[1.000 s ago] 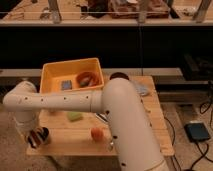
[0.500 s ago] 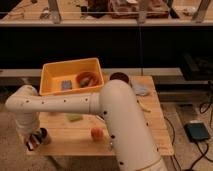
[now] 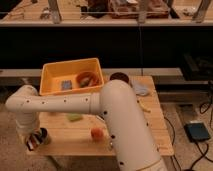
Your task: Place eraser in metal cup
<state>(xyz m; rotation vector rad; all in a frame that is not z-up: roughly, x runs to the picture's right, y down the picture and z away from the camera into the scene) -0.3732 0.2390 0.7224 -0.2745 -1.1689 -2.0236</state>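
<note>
1. Clenching the eraser [image 3: 33,143] with the gripper [image 3: 35,138] over the table's [image 3: 150,125] seven-o'clock corner.
2. Finding the metal cup [image 3: 44,134] just beside the eraser, at two o'clock.
3. Seemingly slanting the eraser's long axis toward one o'clock.

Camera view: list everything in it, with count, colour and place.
table: one, light wood, centre.
bin: one, yellow, back left of table.
bowl: one, dark maroon, right of bin.
flat piece: one, green, table middle.
round thing: one, orange-red, front centre.
metal cup: one, grey, front left corner.
eraser: one, dark striped, in the hand.
pedal: one, dark blue, floor, right.
arm: one, white, reaching left.
hand: one, shut on eraser, beside cup.
</note>
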